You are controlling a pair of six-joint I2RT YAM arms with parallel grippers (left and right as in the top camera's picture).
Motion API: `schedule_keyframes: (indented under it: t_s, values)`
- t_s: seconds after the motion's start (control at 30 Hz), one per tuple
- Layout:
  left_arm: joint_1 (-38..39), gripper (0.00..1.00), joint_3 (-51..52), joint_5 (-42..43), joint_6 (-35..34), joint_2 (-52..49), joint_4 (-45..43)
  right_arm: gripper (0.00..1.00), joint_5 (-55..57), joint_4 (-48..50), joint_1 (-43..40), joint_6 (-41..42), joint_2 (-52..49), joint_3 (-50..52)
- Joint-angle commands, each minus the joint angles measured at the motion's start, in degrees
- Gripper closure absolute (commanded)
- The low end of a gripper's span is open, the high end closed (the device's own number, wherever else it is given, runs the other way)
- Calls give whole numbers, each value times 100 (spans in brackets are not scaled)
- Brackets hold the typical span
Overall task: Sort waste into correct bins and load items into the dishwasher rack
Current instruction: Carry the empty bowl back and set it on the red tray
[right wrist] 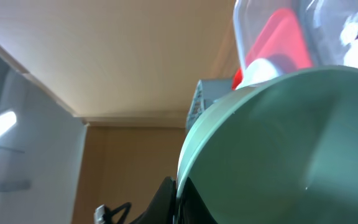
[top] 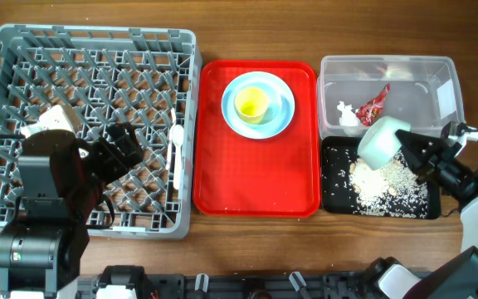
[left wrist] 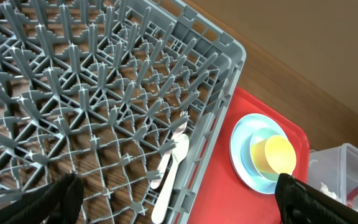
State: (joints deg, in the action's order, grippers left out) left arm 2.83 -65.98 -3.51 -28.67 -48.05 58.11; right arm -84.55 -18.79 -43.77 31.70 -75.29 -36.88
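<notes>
A grey rack point(top: 98, 33), red tray point(top: 256, 174), light blue plate point(top: 229, 106), yellow cup point(top: 252, 103) and pale green bowl point(top: 378, 141) are seen against a brown wood-grained tabletop point(top: 256, 25).

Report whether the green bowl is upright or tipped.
Tipped: right gripper holds green bowl tilted over the black tray, rice below.

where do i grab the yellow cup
Grip the yellow cup by its rim from above, one pincer jaw inside, one outside: it stands upright, mouth up, within the light blue plate, whose raised edge would likely hinder a side approach.
</notes>
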Motion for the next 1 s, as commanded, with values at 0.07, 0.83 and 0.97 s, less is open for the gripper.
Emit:
schedule_keyframes:
  t_s: [0.07, 0.83, 0.97]
  values:
    - [-39, 0, -79, 24, -55, 4, -13, 96, 546, 466, 57, 894, 601, -35]
    - [-39, 0, -79, 24, -55, 4, -13, 96, 6745, -1963, 4929, -334, 2275, -1449]
    - [-39, 0, -79, 24, -55, 4, -13, 95, 7639, -2087, 6446, -240, 1679, -1497]
